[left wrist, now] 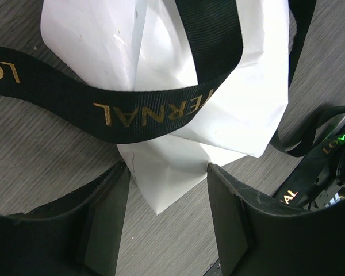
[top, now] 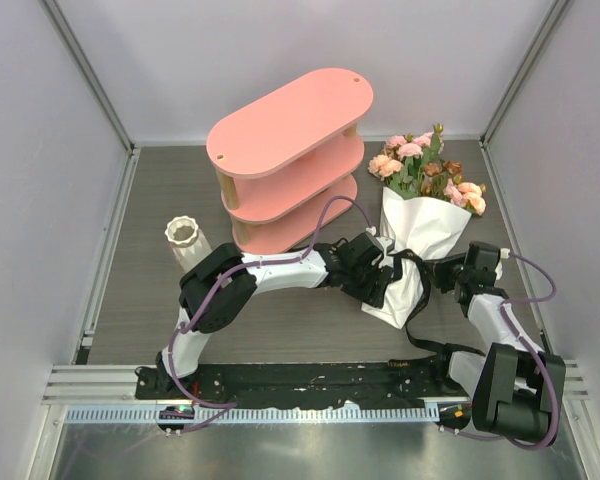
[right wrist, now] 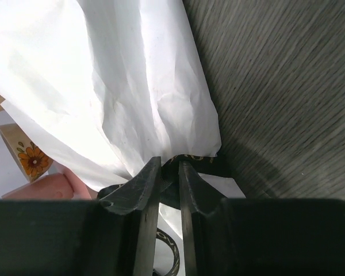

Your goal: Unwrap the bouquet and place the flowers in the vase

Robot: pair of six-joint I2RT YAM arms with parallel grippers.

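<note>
black ribbon point(right wrist: 196, 161) is clenched by right gripper point(right wrist: 168, 165); left gripper point(left wrist: 165, 169) is released astride the bouquet point(left wrist: 230, 98) tip. tip should be pinned first, then ribbon drawn off slowly.

Left arm point(top: 280, 270) and right arm point(top: 500, 325): white tubular links between bulky black joint housings. The left purple cable point(top: 340, 199) is thin and loops off the arm near the centre of the top view, while the right purple cable point(top: 553, 285) arcs at the lower right. Left gripper point(left wrist: 167, 172): two broad matte-black fingers point(left wrist: 106, 221) with flat inner faces and pale scuffing along the edges. Right gripper point(right wrist: 169, 167): narrower black fingers point(right wrist: 139, 192) tapering to blunt tips, set in a wide black body across the bottom of the frame.
</note>
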